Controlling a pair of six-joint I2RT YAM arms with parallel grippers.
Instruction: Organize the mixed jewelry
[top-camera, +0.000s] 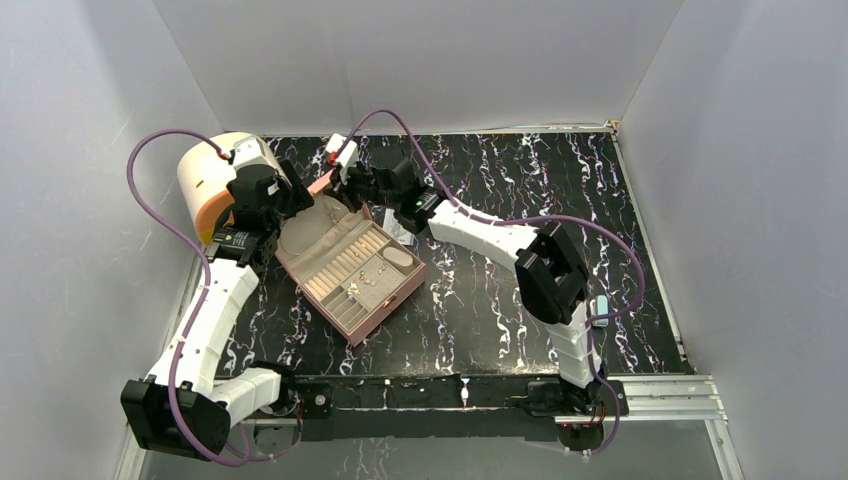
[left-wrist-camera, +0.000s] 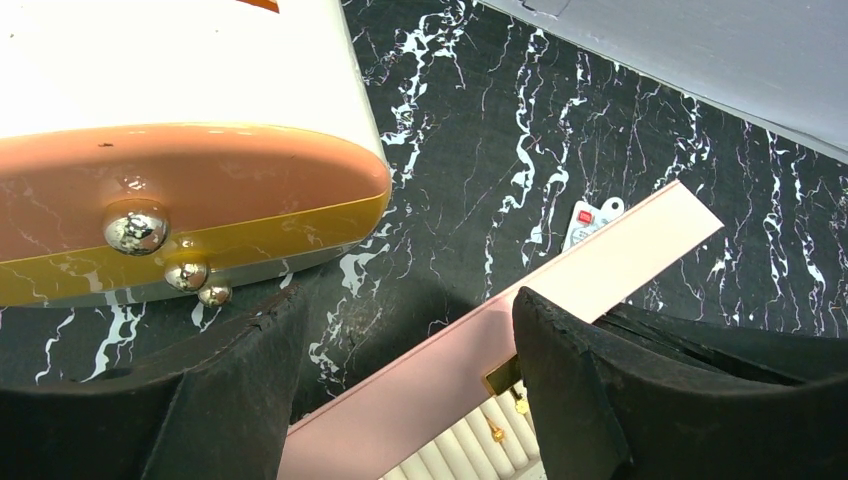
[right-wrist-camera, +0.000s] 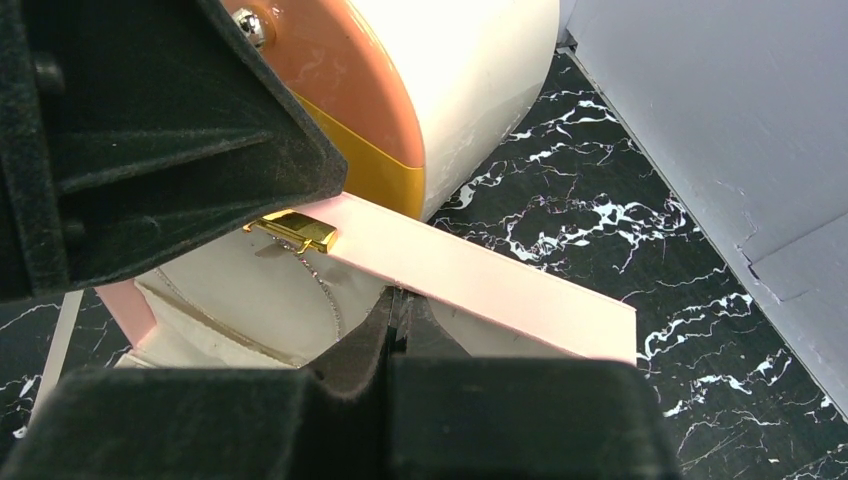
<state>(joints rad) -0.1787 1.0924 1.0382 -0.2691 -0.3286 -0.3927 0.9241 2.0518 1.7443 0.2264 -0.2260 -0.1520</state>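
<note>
Right wrist view: thin chain (right-wrist-camera: 322, 285) dangles, apparently off the gold clasp (right-wrist-camera: 296, 230), near the right gripper's (right-wrist-camera: 365, 245) closed fingers; left gripper (left-wrist-camera: 410, 310) gapes.

A lab-like robot test cell: plain grey walls (top-camera: 450, 60) box in a black marbled counter (top-camera: 500, 330), with the left arm (top-camera: 210, 310) and right arm (top-camera: 490, 235) bolted to a metal rail (top-camera: 660, 400).

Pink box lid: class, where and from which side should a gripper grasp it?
Probably its free edge beside the gold clasp, from above: the lid stands open, a thin flat panel, so one finger fits each face.
</note>
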